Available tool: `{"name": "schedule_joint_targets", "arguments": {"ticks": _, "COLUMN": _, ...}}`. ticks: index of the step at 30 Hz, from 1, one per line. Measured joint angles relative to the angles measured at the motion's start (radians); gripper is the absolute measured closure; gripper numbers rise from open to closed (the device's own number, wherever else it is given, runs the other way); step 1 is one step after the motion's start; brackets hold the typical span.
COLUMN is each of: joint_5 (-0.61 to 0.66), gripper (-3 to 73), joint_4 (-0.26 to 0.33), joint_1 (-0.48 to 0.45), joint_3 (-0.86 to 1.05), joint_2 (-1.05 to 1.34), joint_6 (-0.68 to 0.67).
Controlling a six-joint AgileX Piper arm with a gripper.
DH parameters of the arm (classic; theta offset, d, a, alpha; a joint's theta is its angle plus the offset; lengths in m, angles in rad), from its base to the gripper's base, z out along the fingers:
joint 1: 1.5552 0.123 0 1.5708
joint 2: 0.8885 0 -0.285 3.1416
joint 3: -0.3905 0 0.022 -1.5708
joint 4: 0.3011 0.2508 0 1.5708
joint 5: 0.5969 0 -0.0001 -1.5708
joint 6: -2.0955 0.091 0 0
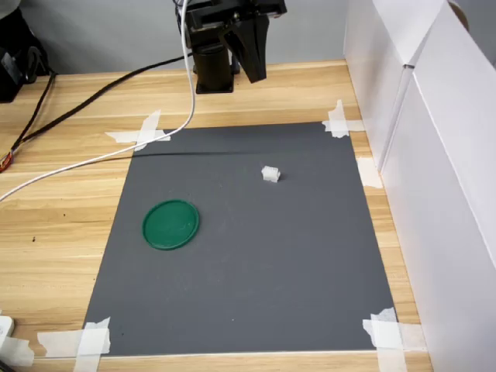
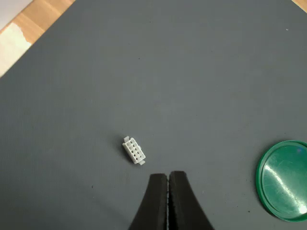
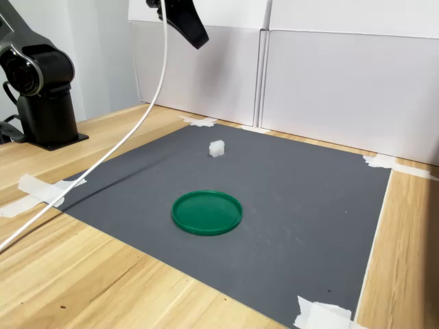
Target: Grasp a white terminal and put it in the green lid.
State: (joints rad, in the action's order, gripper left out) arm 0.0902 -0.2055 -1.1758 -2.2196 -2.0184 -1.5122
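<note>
End effector (image 2: 168, 179) raised above the grey mat (image 1: 248, 256), its 2 fingers pressed together and empty, white terminal (image 2: 134, 150) on the mat just beyond the fingertips, green lid (image 2: 284, 179) lying well apart from both

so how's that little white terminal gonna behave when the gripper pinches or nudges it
The white terminal looks like a small hollow plastic block with open cells, so probably rigid and very light. Its flat faces suggest it will slide or tip on the grey mat rather than roll. Being so small, it might squirt sideways if the gripper closes off-centre.
</note>
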Motion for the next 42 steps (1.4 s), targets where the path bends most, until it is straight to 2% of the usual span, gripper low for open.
{"name": "schedule_joint_targets", "arguments": {"ticks": 8, "joint_5": 0.053, "gripper": 70.5, "joint_4": 0.003, "joint_1": 0.0, "joint_3": -0.043, "joint_2": -0.115, "joint_6": -0.152}}
{"name": "schedule_joint_targets", "arguments": {"ticks": 13, "joint_5": 0.102, "gripper": 64.5, "joint_4": 0.003, "joint_1": 0.0, "joint_3": -0.066, "joint_2": -0.174, "joint_6": -0.185}}
{"name": "schedule_joint_targets", "arguments": {"ticks": 17, "joint_5": 0.104, "gripper": 52.3, "joint_4": 0.003, "joint_1": 0.0, "joint_3": -0.079, "joint_2": -0.212, "joint_6": -0.188}}
{"name": "schedule_joint_targets", "arguments": {"ticks": 23, "joint_5": 0.087, "gripper": 27.1, "joint_4": -0.003, "joint_1": 0.0, "joint_3": -0.086, "joint_2": -0.254, "joint_6": -0.188}}
{"name": "schedule_joint_targets", "arguments": {"ticks": 28, "joint_5": 0.051, "gripper": 13.8, "joint_4": -0.024, "joint_1": 0.0, "joint_3": -0.096, "joint_2": -0.278, "joint_6": -0.188}}
{"name": "schedule_joint_targets", "arguments": {"ticks": 33, "joint_5": 0.072, "gripper": 10.7, "joint_4": -0.037, "joint_1": 0.0, "joint_3": -0.11, "joint_2": -0.286, "joint_6": -0.207}}
{"name": "schedule_joint_targets", "arguments": {"ticks": 42, "joint_5": 0.147, "gripper": 10.5, "joint_4": -0.029, "joint_1": 0.0, "joint_3": -0.116, "joint_2": -0.294, "joint_6": -0.336}}
